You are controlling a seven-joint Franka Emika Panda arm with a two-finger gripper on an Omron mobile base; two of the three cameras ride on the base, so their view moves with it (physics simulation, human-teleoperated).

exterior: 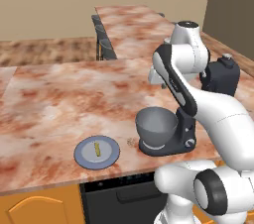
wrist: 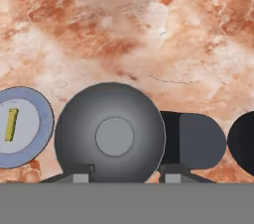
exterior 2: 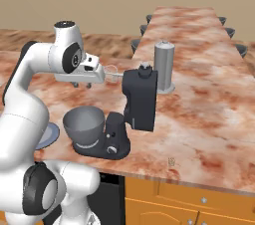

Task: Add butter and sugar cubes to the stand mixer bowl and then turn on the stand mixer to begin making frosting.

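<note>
The gripper [exterior 2: 82,83] hung high above the worktop [exterior: 64,99], its two dark fingertips [wrist: 82,173] standing partly apart at the near edge of the hand view with nothing between them. Straight below it sat the grey metal bowl [wrist: 109,134], empty as far as could be seen, seated on the base of the mixer [exterior 2: 137,107], whose black head rose just beyond and to one side of the gripper. The butter [wrist: 11,124] lay on a blue-grey plate [wrist: 42,119] below and off to the side of the gripper, just beside the bowl but not touching it. The sugar cubes [exterior: 131,142] were a tiny pale clump on the bare worktop between plate and bowl (too small to make out singly). The butter looked light and thin, probably soft and a little greasy, so a pinch across its narrow width near the middle seemed the best hold, with modest pressure so as not to squash it. The sugar looked brittle and loose; a low, square grip around the whole clump would likely be needed, or pieces might scatter.
</note>
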